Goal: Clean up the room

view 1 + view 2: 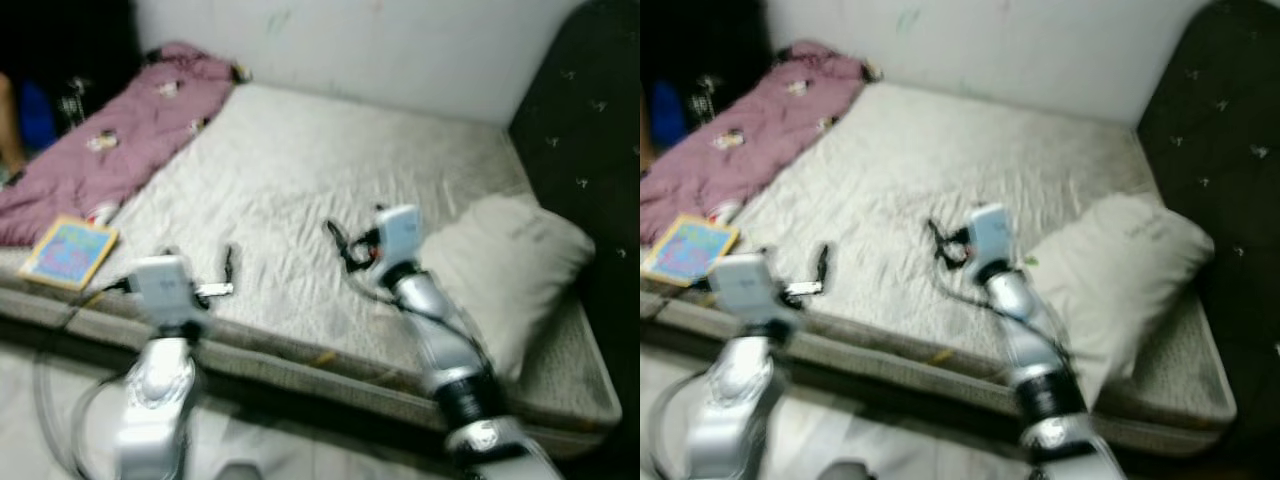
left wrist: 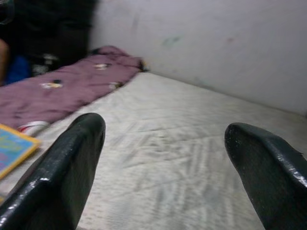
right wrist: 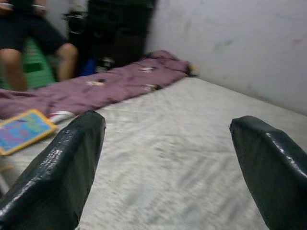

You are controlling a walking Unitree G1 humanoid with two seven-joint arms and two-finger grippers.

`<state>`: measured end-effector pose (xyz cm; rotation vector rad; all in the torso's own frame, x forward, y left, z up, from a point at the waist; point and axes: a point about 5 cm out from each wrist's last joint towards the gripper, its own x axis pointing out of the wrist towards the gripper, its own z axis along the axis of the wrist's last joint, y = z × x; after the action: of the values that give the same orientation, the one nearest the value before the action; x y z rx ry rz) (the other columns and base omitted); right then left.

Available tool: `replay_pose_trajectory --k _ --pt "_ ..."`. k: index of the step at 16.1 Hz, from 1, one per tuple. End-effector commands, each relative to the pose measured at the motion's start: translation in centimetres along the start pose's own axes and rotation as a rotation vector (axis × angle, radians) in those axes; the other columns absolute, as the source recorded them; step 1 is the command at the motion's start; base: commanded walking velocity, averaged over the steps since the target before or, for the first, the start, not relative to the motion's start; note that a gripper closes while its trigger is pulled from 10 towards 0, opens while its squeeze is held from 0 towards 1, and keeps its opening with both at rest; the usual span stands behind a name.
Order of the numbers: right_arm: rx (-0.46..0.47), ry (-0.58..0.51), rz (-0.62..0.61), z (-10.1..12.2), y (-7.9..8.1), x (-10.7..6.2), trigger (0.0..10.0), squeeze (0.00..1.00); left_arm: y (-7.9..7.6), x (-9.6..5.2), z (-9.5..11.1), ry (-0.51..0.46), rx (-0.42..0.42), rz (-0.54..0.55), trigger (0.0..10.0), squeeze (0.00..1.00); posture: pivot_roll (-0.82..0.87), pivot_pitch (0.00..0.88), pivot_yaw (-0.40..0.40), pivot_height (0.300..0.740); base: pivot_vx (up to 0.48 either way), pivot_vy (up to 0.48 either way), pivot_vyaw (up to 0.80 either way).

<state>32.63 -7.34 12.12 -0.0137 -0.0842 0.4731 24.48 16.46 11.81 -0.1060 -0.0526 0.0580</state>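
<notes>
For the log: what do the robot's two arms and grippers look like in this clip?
Both arms are silver, jointed metal tubes. The right arm has a black band near its lower joint and a thin black cable along it. Each wrist carries a pale, boxy housing. The left gripper and right gripper each have two long black fingers, glossy with rounded tips in the wrist views. The head views are blurred; no markings legible.

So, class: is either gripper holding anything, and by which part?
Nothing is held. The left gripper and the right gripper are both open over the mattress.
</notes>
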Motion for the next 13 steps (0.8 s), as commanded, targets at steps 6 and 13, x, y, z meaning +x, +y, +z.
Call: replay_pose_trajectory --k 6,13 --pt "-0.022 0.001 -0.033 0.02 -1.24 -0.37 10.0 0.00 -1.20 0.24 0.03 0.003 -0.018 -0.044 10.0 0.00 0.04 0.000 -0.083 0.740 0.192 0.000 0.00" --pt "-0.017 0.004 -0.036 -0.07 -1.26 -0.30 10.0 0.00 -1.18 0.30 -0.07 0.009 -0.010 -0.043 10.0 0.00 0.04 0.000 -0.083 0.740 0.121 0.000 -0.23"
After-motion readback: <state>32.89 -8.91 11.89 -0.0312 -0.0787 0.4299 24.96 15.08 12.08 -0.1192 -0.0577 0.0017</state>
